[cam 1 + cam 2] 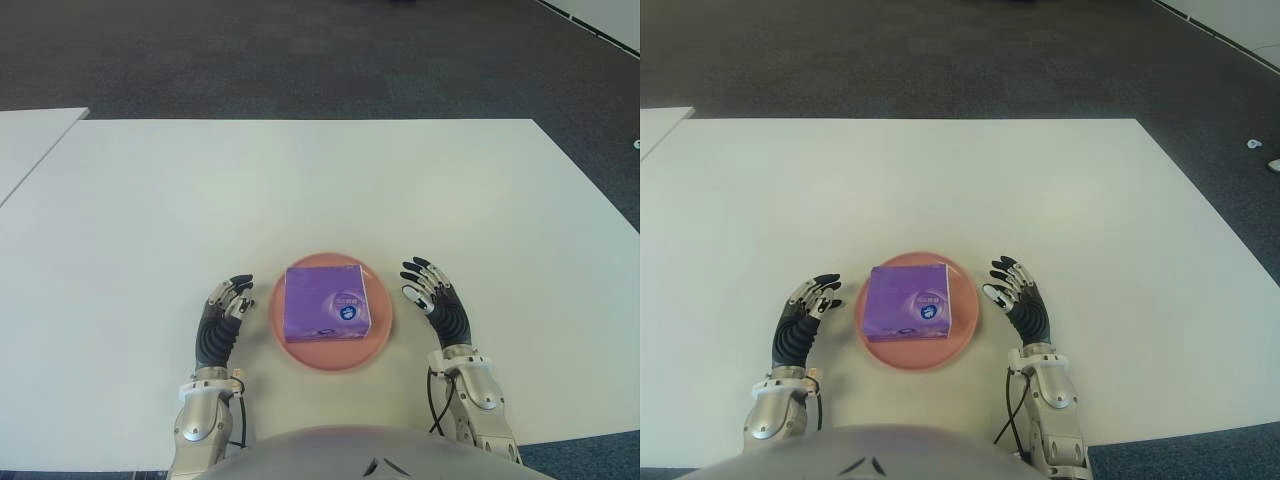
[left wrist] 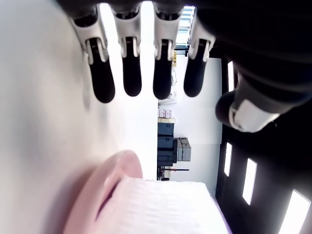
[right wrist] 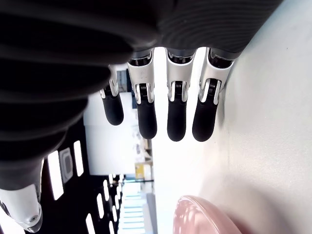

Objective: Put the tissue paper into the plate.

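Tissue pack (image 1: 326,301): purple, flat, square; lies inside the plate (image 1: 379,335), near centre of the table (image 1: 300,190). Task reads as done; nothing appears left but to draw the arms back.

Left hand (image 1: 222,318): just left of the plate, fingers (image 2: 131,73) extended and relaxed, holding nothing.

Right hand (image 1: 437,300): just right of the plate, fingers (image 3: 175,114) straight, empty. Whether either palm touches the tabletop cannot be told.

Plate: pink, round; sits close to the near edge, between the hands.

Open room: bare tabletop far, left and right; dark floor (image 1: 300,50) beyond the far edge.
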You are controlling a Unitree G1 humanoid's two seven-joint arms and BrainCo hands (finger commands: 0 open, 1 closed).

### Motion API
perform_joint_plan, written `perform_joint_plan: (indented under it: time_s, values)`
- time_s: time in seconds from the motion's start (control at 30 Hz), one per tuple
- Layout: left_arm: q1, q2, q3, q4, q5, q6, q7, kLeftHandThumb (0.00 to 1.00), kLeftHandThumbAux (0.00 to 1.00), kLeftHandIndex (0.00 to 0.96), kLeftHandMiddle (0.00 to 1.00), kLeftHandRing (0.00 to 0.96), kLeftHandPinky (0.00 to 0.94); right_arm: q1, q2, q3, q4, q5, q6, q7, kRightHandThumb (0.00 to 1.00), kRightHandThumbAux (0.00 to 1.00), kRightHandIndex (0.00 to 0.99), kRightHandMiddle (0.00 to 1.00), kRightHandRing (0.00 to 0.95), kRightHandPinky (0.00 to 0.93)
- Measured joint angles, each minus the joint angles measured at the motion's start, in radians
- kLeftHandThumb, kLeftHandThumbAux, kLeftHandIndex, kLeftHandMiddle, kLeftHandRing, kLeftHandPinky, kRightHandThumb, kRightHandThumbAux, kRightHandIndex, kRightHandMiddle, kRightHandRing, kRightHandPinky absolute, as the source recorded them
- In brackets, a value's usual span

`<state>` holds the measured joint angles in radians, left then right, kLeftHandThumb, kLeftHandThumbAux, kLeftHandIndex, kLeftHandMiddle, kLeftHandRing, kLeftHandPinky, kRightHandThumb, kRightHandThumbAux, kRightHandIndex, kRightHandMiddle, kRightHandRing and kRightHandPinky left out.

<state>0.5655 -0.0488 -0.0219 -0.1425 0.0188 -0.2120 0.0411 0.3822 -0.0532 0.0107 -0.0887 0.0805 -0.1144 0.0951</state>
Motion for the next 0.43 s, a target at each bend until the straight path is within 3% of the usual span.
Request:
perform_joint_plan:
  time_s: [0.43]
  values:
    - [0.004, 0.001, 0.0, -0.014, 0.0, 0.015, -0.002, 0.131, 0.533, 0.296, 0.266, 0.266, 0.292, 0.0, 0.001, 0.0, -0.006, 0.001, 0.011, -0.004, 0.331, 0.627, 0.174, 0.247, 0.243, 0.248]
